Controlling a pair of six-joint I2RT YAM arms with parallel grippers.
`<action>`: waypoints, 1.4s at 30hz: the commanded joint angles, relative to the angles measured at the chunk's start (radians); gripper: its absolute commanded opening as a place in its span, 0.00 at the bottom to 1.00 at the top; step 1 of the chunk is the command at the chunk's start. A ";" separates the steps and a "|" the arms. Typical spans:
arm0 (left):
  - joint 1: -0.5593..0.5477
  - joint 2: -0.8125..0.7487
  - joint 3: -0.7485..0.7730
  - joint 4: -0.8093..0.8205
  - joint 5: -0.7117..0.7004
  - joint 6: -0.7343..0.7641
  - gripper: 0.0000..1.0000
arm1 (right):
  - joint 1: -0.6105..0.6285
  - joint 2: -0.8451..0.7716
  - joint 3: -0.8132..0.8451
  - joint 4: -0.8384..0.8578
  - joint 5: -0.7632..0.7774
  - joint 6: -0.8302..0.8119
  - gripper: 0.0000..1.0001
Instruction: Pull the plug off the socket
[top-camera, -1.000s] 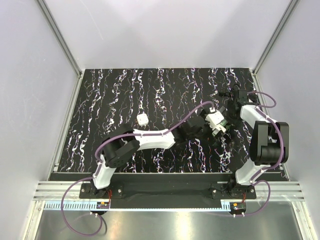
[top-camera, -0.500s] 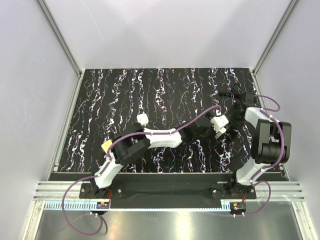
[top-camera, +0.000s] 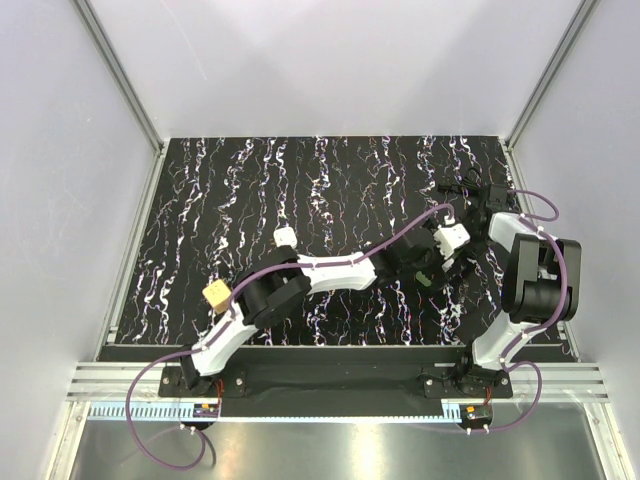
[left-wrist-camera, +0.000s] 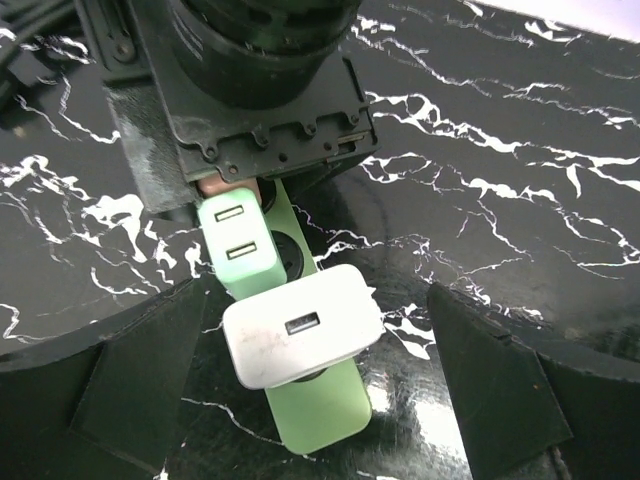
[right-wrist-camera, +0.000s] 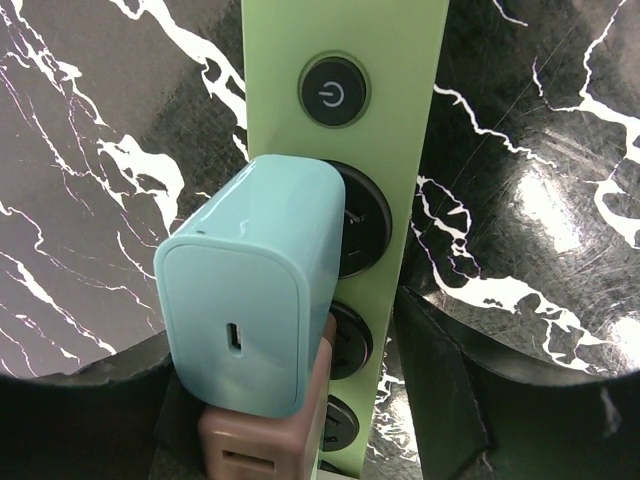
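Observation:
The socket is a long green power strip with round black outlets, lying on the black marble table. A white plug sits in an outlet near its end, and a green plug sits beside it. My left gripper is open, with a finger on each side of the white plug and clear gaps. In the right wrist view the socket carries a teal plug and a brown plug. My right gripper is closing on the socket at these plugs.
In the top view the white plug shows between the left gripper and the right gripper; the socket is mostly hidden there. A loose white charger lies mid-table. The socket's power button faces up. Walls enclose the table.
My left arm has stretched further right and my left gripper now straddles the white plug. The white plug has shifted slightly right. My right gripper has stayed over the socket.

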 joint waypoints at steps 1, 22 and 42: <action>0.001 0.023 0.064 -0.012 0.007 -0.007 0.99 | -0.001 0.045 0.016 0.034 0.014 -0.024 0.66; 0.000 0.051 0.113 -0.044 0.019 -0.002 0.70 | -0.001 0.080 0.055 0.001 -0.001 -0.026 0.51; -0.010 0.039 0.114 0.014 0.001 -0.001 0.04 | -0.001 0.096 0.065 -0.038 0.066 -0.064 0.22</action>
